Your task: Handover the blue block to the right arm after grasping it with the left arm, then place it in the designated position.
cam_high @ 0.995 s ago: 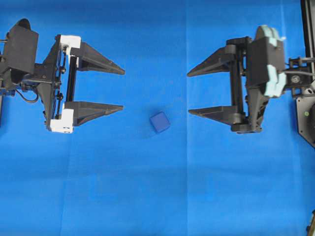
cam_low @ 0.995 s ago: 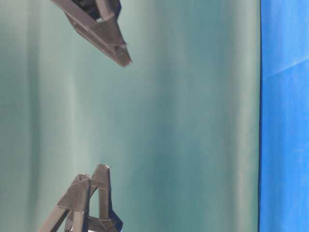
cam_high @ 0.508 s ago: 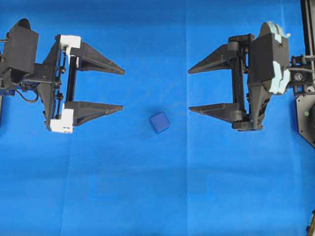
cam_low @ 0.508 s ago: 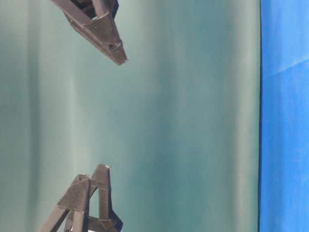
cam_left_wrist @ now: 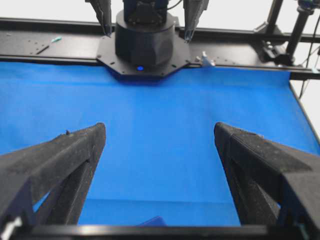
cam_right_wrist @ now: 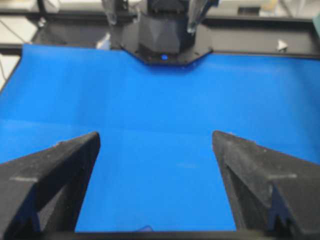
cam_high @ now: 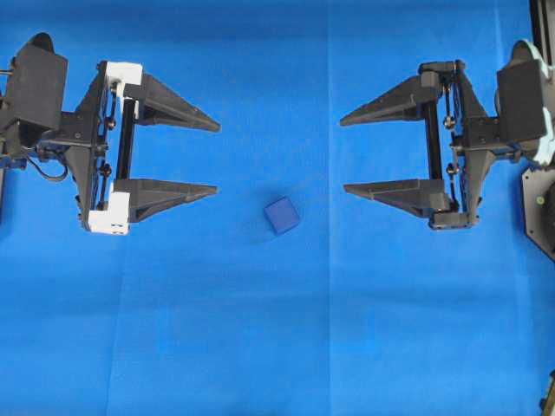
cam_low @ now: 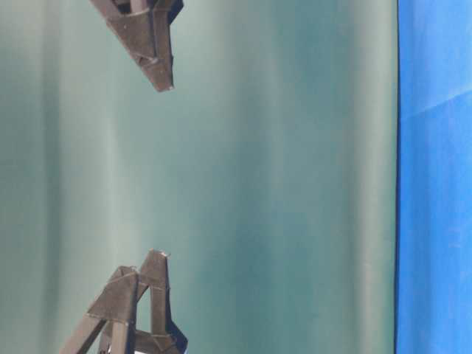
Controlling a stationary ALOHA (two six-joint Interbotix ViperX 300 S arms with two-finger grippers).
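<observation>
Black and pointed, the fingers point(cam_high: 169, 108) of the left gripper point(cam_high: 214, 159) stand spread wide with nothing between them, their tips aimed toward the middle of the cloth point(cam_high: 277, 347). White blocks sit at their bases, and behind them the left arm point(cam_high: 39, 95) reaches in from the left edge of the overhead view. It sits as it did a second ago.

Opposite, the right gripper point(cam_high: 342, 153) is also open and empty, its all-black fingers point(cam_high: 390, 100) pointing back at the left pair. Compared with the picture from a second ago, this gripper has drawn slightly toward the right edge, and the wrist behind it has tipped: the pale part that showed over the gripper body then now sits at the far right border, and the fingers look flatter from above. In the table-level view the upper finger tip point(cam_low: 155, 63) has turned and moved up the frame, while the lower pair point(cam_low: 136, 295) is unchanged.

The blue block point(cam_high: 281, 215) lies on the cloth between the two grippers, touched by neither, just below the line joining their lower fingers. It has not shifted. It is a cube, so it has no long axis; its top face is turned slightly, with corners rather than edges toward the frame's sides. The left wrist view catches only a sliver of it point(cam_left_wrist: 150, 221) at the bottom edge, between the spread fingers.
</observation>
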